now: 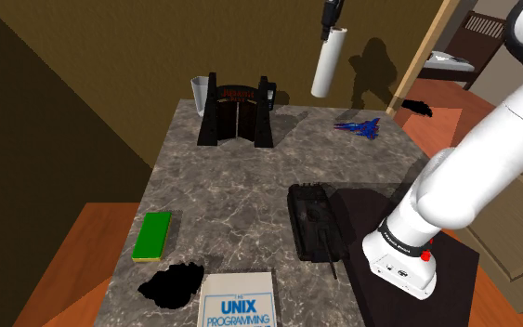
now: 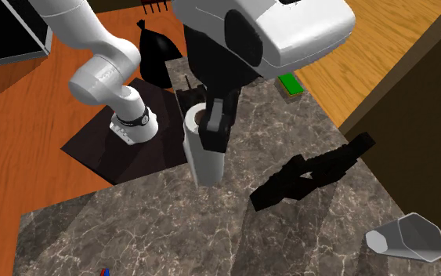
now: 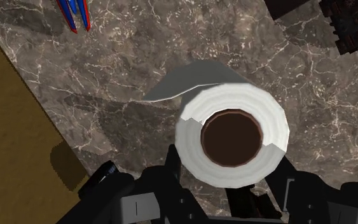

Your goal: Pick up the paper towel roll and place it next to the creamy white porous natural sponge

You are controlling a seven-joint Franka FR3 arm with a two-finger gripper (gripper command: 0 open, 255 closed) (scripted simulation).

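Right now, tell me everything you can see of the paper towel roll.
The white cylindrical paper towel roll has a dark brown hollow core, and one loose sheet corner is peeling off its side. It looks like soft paper. The black end effector is shut on its top end, one finger on each side. The roll hangs nearly upright in the air above the grey marbled tabletop, touching nothing else.

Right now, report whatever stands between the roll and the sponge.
The gripper holds the paper towel roll high above the table. No creamy sponge is plain; if the black lump by the book is it, only the low dark tank model sits near that path.
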